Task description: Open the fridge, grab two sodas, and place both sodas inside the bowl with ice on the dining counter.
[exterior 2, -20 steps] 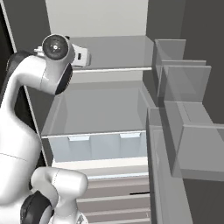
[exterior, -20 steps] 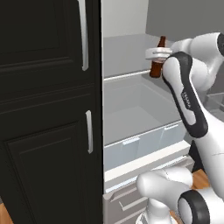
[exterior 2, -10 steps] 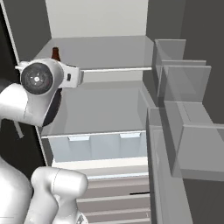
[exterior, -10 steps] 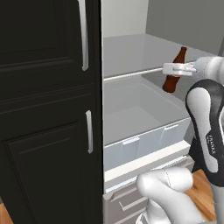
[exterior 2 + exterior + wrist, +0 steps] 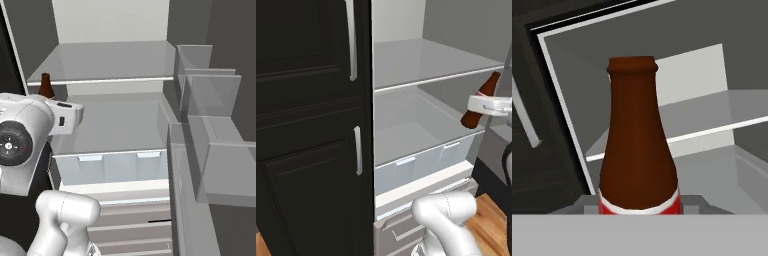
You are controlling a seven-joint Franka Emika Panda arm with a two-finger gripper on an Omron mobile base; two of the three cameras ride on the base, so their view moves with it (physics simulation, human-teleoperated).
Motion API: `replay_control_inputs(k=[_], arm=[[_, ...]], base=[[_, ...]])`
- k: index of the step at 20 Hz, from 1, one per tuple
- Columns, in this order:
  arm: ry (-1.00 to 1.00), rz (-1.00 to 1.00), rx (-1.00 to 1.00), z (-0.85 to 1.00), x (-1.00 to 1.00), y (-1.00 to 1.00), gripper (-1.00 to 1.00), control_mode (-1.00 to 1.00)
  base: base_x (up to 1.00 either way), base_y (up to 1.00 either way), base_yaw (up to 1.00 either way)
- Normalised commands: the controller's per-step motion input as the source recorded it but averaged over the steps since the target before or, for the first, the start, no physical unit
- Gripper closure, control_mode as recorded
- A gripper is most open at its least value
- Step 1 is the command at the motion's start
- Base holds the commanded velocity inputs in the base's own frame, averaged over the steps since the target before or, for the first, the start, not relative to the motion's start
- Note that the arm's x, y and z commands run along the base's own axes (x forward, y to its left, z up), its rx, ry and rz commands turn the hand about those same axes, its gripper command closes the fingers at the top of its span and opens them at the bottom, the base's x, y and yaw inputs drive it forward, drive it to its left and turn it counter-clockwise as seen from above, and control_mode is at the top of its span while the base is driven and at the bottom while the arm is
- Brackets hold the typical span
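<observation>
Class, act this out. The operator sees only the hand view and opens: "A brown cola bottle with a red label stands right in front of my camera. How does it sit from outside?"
Observer: In the left base view the cola bottle leans, cap end up and to the right, gripped by the claw.
Operator: What lies below the shelf I can see?
Observer: Two pale drawers side by side at the bottom of the fridge compartment, both shut.
Operator: And off to the right?
Observer: The right base view shows clear door bins stacked on the open door.
</observation>
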Motion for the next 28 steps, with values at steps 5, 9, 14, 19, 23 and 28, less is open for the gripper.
replay_control_inputs(k=[5, 9, 14, 19, 23, 28], arm=[[0.0, 0.0, 0.0, -0.23, -0.97, 0.0, 1.0, -1.0], [0.0, 0.0, -0.01, -0.08, -0.22, 0.02, 1.0, 1.0], [0.0, 0.0, 0.0, 0.0, 0.0, 0.0, 1.0, 1.0], [0.0, 0.0, 0.0, 0.0, 0.0, 0.0, 1.0, 1.0], [0.0, 0.0, 0.0, 0.0, 0.0, 0.0, 1.0, 1.0], [0.0, 0.0, 0.0, 0.0, 0.0, 0.0, 1.0, 1.0]], base=[[0.0, 0.0, 0.0], [-0.74, 0.0, 0.0], [-1.0, 0.02, 0.0], [-1.0, 0.15, -0.01], [-1.0, 0.27, -0.03], [-1.0, 0.34, -0.05]])
